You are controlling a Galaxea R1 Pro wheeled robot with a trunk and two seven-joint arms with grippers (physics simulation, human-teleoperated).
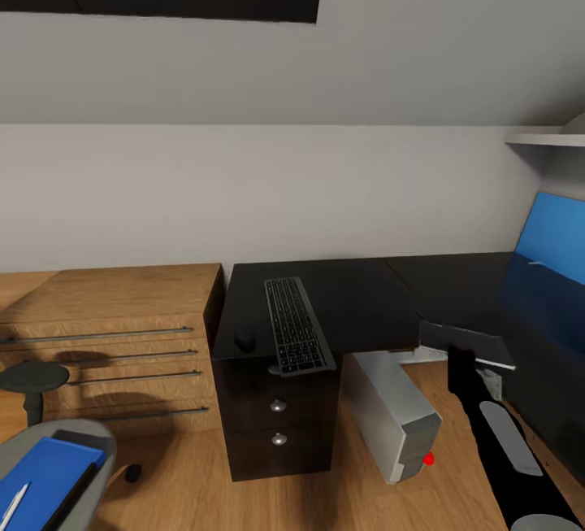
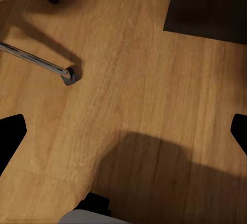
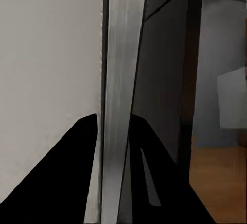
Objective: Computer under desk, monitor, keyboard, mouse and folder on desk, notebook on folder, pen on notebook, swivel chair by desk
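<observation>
The right gripper [image 1: 465,356] is pinched on the edge of a flat black panel, apparently the monitor [image 1: 467,341], held edge-on just above the inner corner of the black desk [image 1: 366,295]. In the right wrist view its dark fingers [image 3: 62,172] clamp either side of the panel's thin silvery edge [image 3: 117,100]. Below and to that gripper's left stands the computer [image 1: 394,413], under the desk. Further left on the desk lies the keyboard [image 1: 296,325], with the mouse [image 1: 245,341] just beyond it. Well apart, at the far left, the swivel chair [image 1: 57,441] carries the blue folder [image 1: 41,482], with the pen [image 1: 14,505] on it. The left gripper [image 2: 123,131] is spread wide over the wooden floor [image 2: 128,80], near a chair caster [image 2: 70,74].
</observation>
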